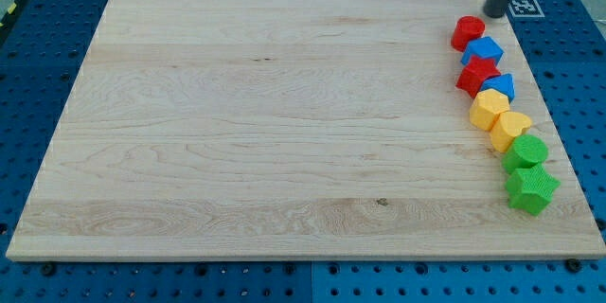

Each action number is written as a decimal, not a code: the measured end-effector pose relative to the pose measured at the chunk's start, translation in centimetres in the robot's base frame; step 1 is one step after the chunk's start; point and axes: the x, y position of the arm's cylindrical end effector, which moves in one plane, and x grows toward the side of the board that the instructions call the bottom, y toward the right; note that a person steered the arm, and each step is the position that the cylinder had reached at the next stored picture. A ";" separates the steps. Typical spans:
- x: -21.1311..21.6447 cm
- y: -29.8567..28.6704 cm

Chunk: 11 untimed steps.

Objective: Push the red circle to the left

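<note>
- Pale wood made up the worktop (265, 123), and its whole left and middle stretch lay bare, with blue pegboard (38, 57) around it.
- Along the view's right edge ran a crowded column of blocks: from the bottom, a green star (531, 189), a green round-edged block (525, 151), two yellow blocks (511, 129) (490, 109), a small blue block (499, 85), a red star-like block (476, 76) and another blue block (483, 51).
- The red circle (467, 32) topped that column, touching or nearly touching the upper blue block.
- My tip (496, 14) stood just up and to the right of the red circle, close but apart; there was no pincer, only the rod.
- Risk, as I judged it: coming in from above instead of squarely from the right could have driven the circle down into the blue block, jostling the column, or let the circle slip off the rod sideways.
</note>
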 end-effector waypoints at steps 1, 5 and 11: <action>3.8 -1.1; 3.8 -7.2; 4.4 -8.0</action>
